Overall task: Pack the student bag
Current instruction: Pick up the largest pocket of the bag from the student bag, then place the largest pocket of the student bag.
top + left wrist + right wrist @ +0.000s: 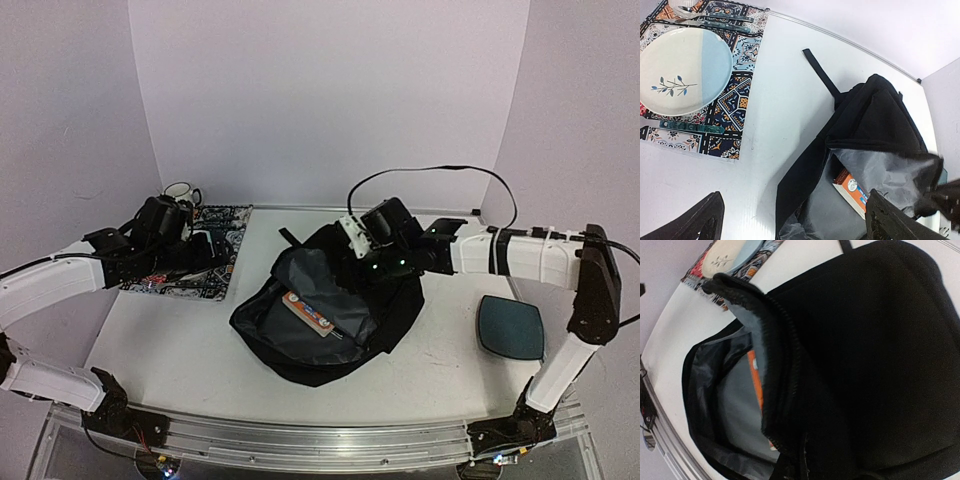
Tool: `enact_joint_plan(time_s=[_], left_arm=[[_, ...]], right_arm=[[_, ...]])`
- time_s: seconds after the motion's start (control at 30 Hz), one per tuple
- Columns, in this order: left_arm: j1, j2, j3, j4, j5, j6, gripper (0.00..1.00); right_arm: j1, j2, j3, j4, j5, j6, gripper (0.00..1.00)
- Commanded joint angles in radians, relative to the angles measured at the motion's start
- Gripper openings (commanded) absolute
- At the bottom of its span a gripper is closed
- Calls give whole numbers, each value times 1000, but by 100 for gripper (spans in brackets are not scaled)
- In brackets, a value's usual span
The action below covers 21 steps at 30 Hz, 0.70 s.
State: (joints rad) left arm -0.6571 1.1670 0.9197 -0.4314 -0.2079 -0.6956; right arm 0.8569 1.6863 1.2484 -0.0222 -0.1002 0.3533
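- The metal rail marks the near edge of the table. A broad strip of bare white top runs from 7 to 5 o'clock between it and the student bag.
- The student bag lies at the middle of the table, well clear of every edge.
- Its long axis runs roughly from 8 o'clock to 2 o'clock. The mouth gapes up and toward 8 o'clock and shows grey lining, and the closed black body lies toward 3 o'clock.
- An orange-and-white box lies flat inside it.
- A dark teal pad sits at 3 o'clock near the right edge, apart from the bag with bare table between them.
- The right gripper reaches in from 3 o'clock. Its jaws are pressed together on the raised zip rim at the far side of the mouth.
- A strap trails from the bag toward 11 o'clock across open table.
- At 10 o'clock a patterned placemat carries a plate, with a clear lane between it and the bag.
- The left gripper hangs above the placemat's near side, its jaws spread wide and holding nothing.
- A mug stands at the far-left corner by the wall.
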Motion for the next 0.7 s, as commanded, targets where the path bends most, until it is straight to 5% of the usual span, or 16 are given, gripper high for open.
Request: enact_joint_plan(time_s=[0.0, 0.4, 0.67], left_arm=[[5, -47, -17, -21, -30, 17, 100], [5, -73, -68, -20, 51, -12, 99], [4, -84, -108, -16, 111, -19, 99]], right_arm=[[100, -19, 23, -4, -12, -15, 0], [296, 193, 143, 1, -87, -2, 4], [315, 217, 204, -3, -61, -21, 47]])
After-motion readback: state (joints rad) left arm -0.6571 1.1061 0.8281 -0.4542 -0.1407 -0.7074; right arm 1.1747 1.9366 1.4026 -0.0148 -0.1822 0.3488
